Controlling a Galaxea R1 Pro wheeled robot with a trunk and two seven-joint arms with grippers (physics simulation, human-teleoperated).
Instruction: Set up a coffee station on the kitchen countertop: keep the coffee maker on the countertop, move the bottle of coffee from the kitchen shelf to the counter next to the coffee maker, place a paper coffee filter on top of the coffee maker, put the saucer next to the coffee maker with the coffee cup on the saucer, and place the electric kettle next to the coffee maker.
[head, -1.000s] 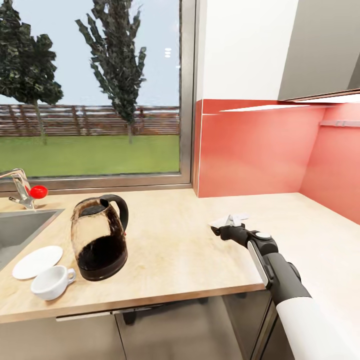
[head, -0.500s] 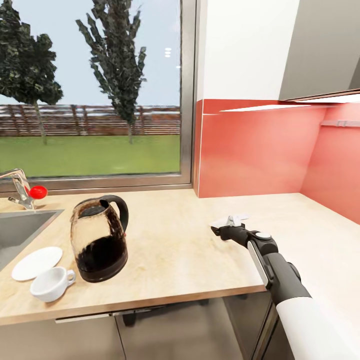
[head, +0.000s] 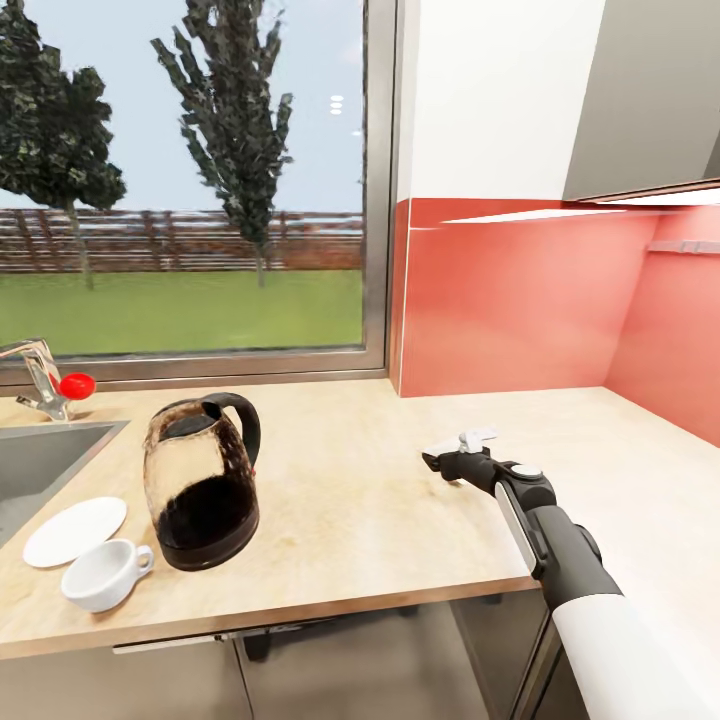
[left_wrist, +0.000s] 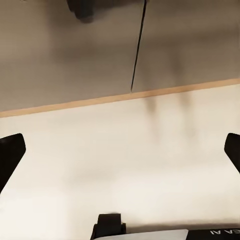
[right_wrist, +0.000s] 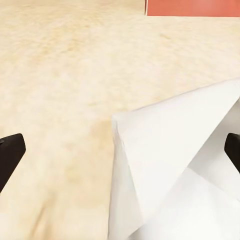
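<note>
Right gripper (head: 447, 462) is spread wide over the countertop (head: 350, 500), paper coffee filter (right_wrist: 180, 170) lying between the fingers, not pinched. Left gripper (left_wrist: 120, 155) gapes too, empty. Filter looks the same size as a second ago; kettle (head: 200, 480) hasn't budged.

Glass kettle (head: 201, 482) upright beside cup (head: 103, 574) (off its saucer (head: 70, 529)).

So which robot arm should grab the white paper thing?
Probably the right. The right gripper is already at the paper coffee filter on the countertop, and its fingers stand wide apart on either side of it. The left gripper's wrist view has no filter nearby.
</note>
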